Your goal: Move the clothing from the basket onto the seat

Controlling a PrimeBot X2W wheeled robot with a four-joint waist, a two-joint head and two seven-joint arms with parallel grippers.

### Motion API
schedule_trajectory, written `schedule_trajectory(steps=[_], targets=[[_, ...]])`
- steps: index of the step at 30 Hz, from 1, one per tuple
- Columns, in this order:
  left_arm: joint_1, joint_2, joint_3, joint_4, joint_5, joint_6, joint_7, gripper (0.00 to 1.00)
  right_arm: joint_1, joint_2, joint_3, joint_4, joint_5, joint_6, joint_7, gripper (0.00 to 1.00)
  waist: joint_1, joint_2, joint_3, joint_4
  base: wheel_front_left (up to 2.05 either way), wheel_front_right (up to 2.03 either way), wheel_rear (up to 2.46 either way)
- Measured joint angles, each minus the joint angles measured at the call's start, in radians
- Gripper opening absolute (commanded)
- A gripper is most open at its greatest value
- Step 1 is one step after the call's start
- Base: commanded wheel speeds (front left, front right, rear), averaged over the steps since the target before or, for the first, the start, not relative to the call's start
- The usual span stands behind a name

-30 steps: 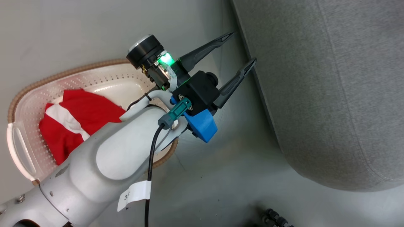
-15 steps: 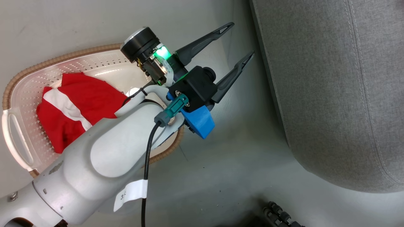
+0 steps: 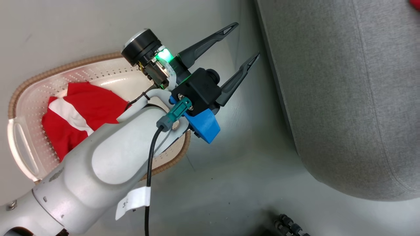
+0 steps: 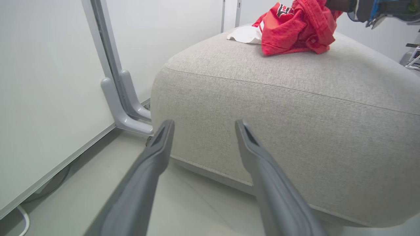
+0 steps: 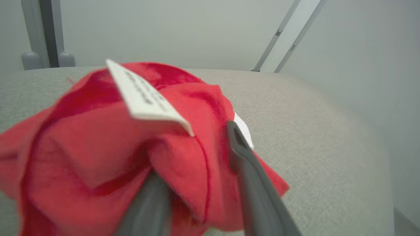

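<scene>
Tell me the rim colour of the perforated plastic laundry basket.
Brown, woven-look rim; head view shows it best.

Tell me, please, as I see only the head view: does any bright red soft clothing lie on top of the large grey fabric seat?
Observer: Yes. The left wrist view shows a crumpled bright red garment lying on top of the large grey upholstered seat.
Operator: Thank you. Where is the right gripper?
Observer: The right gripper is at that garment; in its wrist view its dark fingers stand apart, with red fabric bunched between them.
Operator: Could you make out any marking?
Observer: A white printed tag sticks up from the top of the fabric.
</scene>
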Motion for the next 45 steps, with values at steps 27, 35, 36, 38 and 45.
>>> schedule_trajectory(steps=[27,35,36,38,45], targets=[[0.272,-0.073,0.176,0.036,-0.073,0.066,-0.082,1.00,0.505,0.084,0.286,-0.393,-0.006,0.000,0.000,1.00,-0.0002,0.0000,-0.376,0.049,0.00,0.00,0.00],[0.409,-0.086,0.360,-0.030,-0.010,0.088,-0.082,1.00,0.508,0.098,0.400,-0.485,-0.006,0.000,0.000,1.00,-0.0001,0.0000,-0.464,0.129,0.00,0.00,0.00],[0.427,-0.090,0.383,-0.039,0.001,0.089,-0.082,1.00,0.509,0.102,0.412,-0.490,-0.006,0.000,0.000,1.00,-0.0002,0.0000,-0.475,0.140,0.00,0.00,0.00],[0.463,-0.097,0.429,-0.053,0.019,0.089,-0.082,1.00,0.510,0.110,0.435,-0.502,-0.006,0.000,0.000,1.00,-0.0002,0.0000,-0.497,0.162,0.00,0.00,0.00],[0.592,-0.127,0.594,-0.082,0.071,0.075,-0.082,1.00,0.523,0.138,0.506,-0.520,-0.006,0.000,0.000,1.00,-0.0002,0.0000,-0.572,0.232,0.00,0.00,0.00]])
